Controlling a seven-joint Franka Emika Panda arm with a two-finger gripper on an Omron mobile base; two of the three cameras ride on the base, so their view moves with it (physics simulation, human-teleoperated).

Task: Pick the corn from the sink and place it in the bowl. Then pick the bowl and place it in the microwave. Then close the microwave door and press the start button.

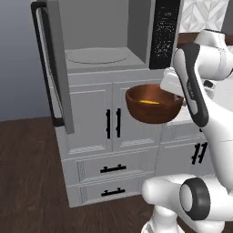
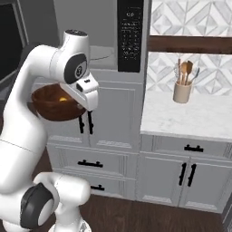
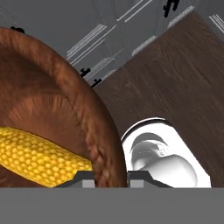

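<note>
Claw (image 3: 106, 178) of our white arm is clamped on the thick rim of the round reddish-brown wooden bowl (image 1: 154, 103); the yellow corn cob (image 3: 39, 153) lies inside, below the open grey microwave (image 1: 107, 34).

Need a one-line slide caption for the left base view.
Tool holds the wooden bowl by its rim, corn inside, in front of the cabinet doors below the open microwave.
</note>
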